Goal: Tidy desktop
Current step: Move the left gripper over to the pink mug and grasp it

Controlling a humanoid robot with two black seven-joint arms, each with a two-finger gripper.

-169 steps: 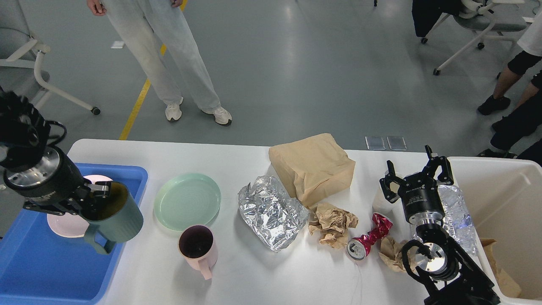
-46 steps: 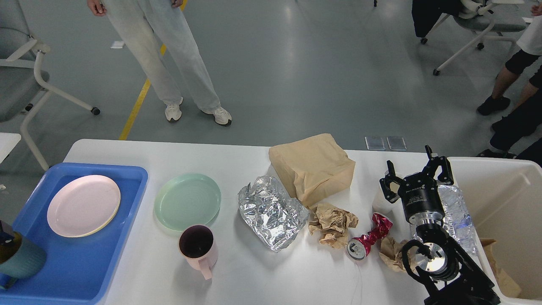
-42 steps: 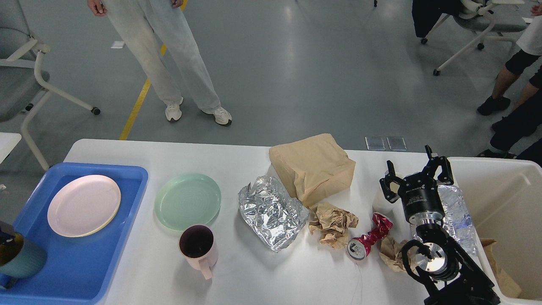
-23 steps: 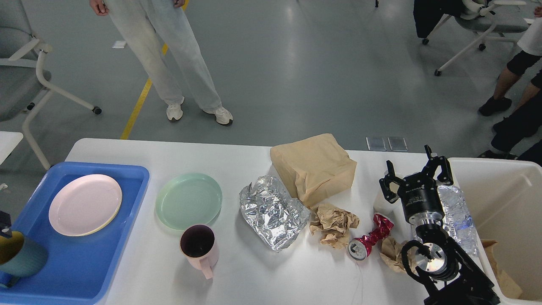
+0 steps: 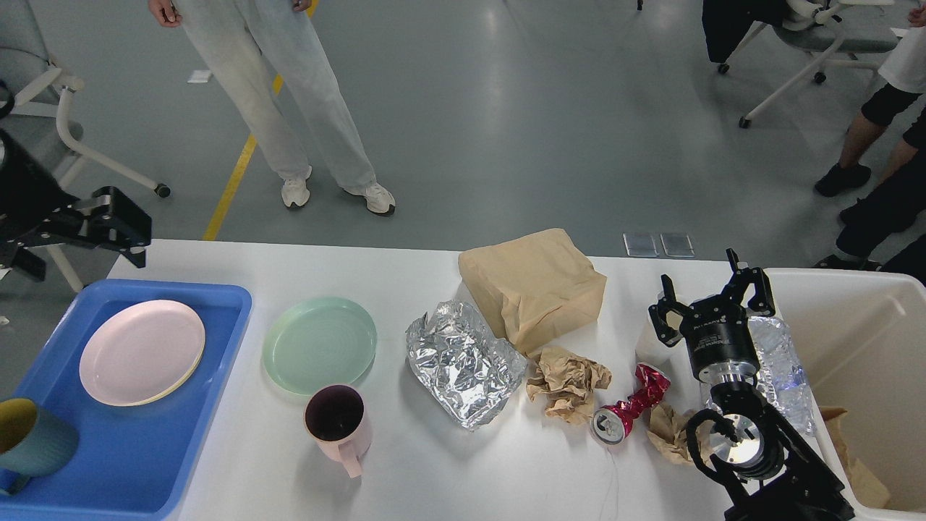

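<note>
On the white desktop [image 5: 405,275] lie a green plate [image 5: 320,344], a pink mug [image 5: 337,422], crumpled foil [image 5: 463,363], a brown paper bag [image 5: 534,284], crumpled brown paper [image 5: 568,382] and a crushed red can [image 5: 628,412]. My left gripper [image 5: 87,239] hangs open and empty above the far left corner, past the blue tray [image 5: 145,463]. The tray holds a pink plate [image 5: 142,352] and a teal mug [image 5: 32,440]. My right gripper [image 5: 710,300] stands open, fingers up, holding nothing, just left of a crushed clear bottle [image 5: 783,369].
An off-white bin [image 5: 861,333] with some brown paper inside stands at the right end. A white cup [image 5: 651,347] sits partly hidden behind my right gripper. More crumpled paper [image 5: 669,434] lies by the can. A person stands beyond the table's far edge; chairs and people are at the far right.
My left gripper has let go of the teal mug, which now stands alone in the tray's near left corner. The left arm has risen higher at the far left. The right arm has not moved.
</note>
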